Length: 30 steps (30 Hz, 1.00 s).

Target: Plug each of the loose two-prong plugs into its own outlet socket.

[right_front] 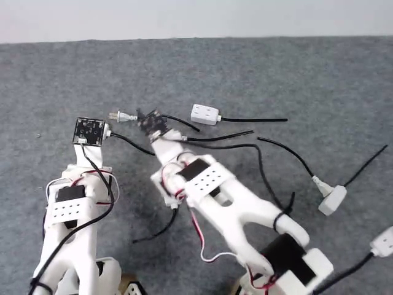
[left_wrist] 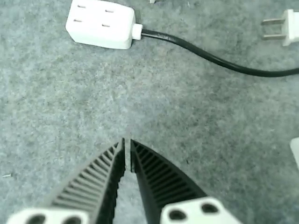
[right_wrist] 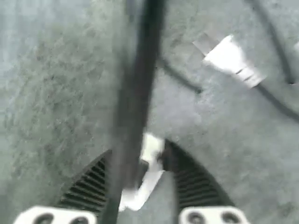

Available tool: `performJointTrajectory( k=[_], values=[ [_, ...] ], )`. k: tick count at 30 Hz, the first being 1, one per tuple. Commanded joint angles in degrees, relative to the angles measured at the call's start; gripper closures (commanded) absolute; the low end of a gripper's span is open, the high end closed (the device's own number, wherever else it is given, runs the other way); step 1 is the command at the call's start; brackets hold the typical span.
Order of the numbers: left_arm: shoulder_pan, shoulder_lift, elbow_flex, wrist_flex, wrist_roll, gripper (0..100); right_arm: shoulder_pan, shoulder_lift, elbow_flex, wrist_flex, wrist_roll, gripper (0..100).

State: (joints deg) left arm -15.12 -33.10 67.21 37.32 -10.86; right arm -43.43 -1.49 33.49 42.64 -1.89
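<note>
Left gripper (left_wrist: 127, 142): jaws all but closed, with a slit between the tips; we see nothing held. It sits just short of the socket block (left_wrist: 100, 23).
Right gripper (right_wrist: 140, 154): jaws clamped on the plug (left_wrist: 290, 27), beside the socket block.
Socket block: flat on the grey carpet (left_wrist: 70, 116), slots up, with its black cord (left_wrist: 210, 58) trailing away.
Plug: near the socket block but apart from it, prongs pointing toward it.

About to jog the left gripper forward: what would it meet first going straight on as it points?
Probably bare carpet: the shut left gripper seems to tilt down toward it. Beyond, on the same line, lies the cord end of the white outlet socket block; depth is unclear.
</note>
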Motion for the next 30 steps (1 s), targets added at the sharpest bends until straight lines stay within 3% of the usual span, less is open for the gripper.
performJointTrajectory(
  k=[1, 6, 12, 17, 19, 22, 30],
  values=[
    [-0.4, -1.6, -2.7, -1.4, 0.6, 99, -4.5, 0.0, -5.3, 5.4, -4.0, 72.4],
    [-2.2, -1.6, -2.9, -1.6, 0.6, 99, -7.3, 0.5, -7.2, 6.9, -7.3, 73.0],
    [-2.5, -1.4, -2.7, -3.3, 0.8, 99, -4.4, 6.4, -6.9, 3.5, -7.2, 73.8],
    [-3.6, -1.5, -2.7, -3.5, 0.9, 99, -2.0, 11.8, -14.2, 10.2, -7.6, 74.2],
    [-3.7, -1.5, -2.7, -3.5, 0.9, 99, -1.9, 14.0, -16.4, 11.7, -7.6, 79.0],
    [-3.7, -1.5, -2.7, -3.5, 0.9, 99, -1.0, 15.4, -18.5, 12.4, -7.1, 98.3],
    [-3.7, -1.3, -2.7, -3.6, 0.9, 99, 11.6, 5.1, -18.9, 21.8, -7.1, 99.1]
  ],
)
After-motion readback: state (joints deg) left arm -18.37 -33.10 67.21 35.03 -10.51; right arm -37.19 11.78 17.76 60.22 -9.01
